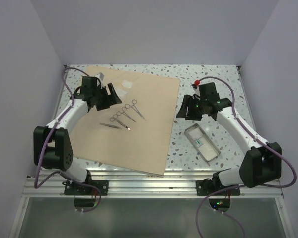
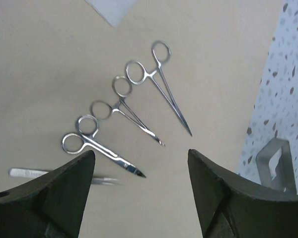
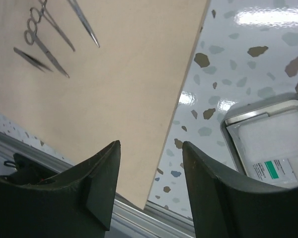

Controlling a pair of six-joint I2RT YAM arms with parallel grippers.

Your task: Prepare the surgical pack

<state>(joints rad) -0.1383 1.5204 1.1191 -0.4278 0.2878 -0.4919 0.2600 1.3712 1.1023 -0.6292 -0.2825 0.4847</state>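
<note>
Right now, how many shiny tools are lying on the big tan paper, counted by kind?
Ring-handled tools: 3
Tweezers: 1
Total: 4, all on the tan wrap

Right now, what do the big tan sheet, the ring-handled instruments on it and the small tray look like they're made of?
The tan sheet is probably paper or a paper-like nonwoven wrap with a matte finish; it lies flat with crisp, straight edges. The ring-handled instruments look like polished metal, likely stainless steel, since they throw bright, mirror-like highlights. The small tray also looks like metal, with a gleaming rim.
</note>
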